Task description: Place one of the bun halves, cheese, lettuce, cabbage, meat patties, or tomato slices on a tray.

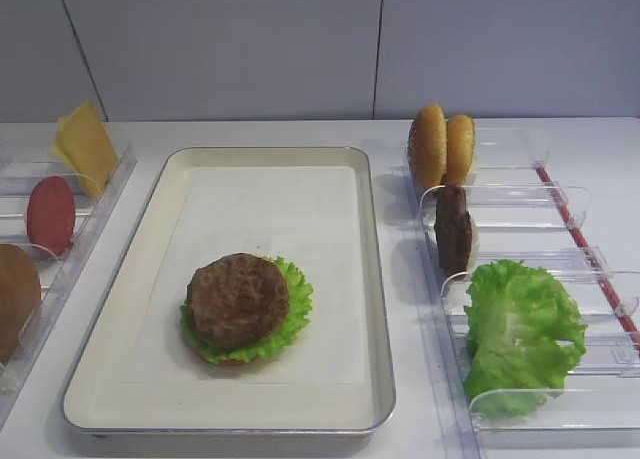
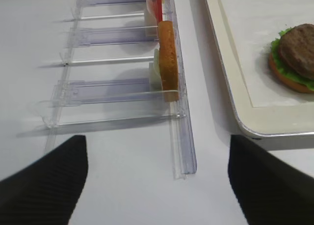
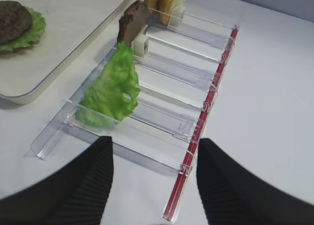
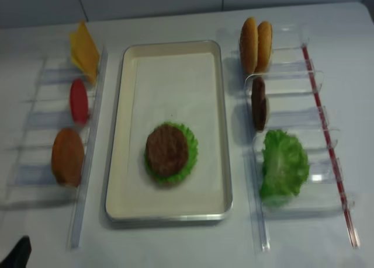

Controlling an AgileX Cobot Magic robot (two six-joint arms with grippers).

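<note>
Stacking on tray: patty, lettuce, bun

Item 1: meat patty (image 1: 238,299) lying atop a lettuce leaf (image 1: 291,314) and a bun half (image 2: 289,81), at 6 o'clock on the tray (image 1: 372,279).
Item 2: spare meat patty (image 1: 453,229), upright in the right clear bin rack (image 1: 560,229), at 3 o'clock.
Item 3: cheese (image 1: 86,146) at 10 o'clock.
Item 4: right gripper (image 3: 154,178), jaws partly open, holding nothing.
Item 5: left gripper (image 2: 157,178), likewise apart and empty.
</note>
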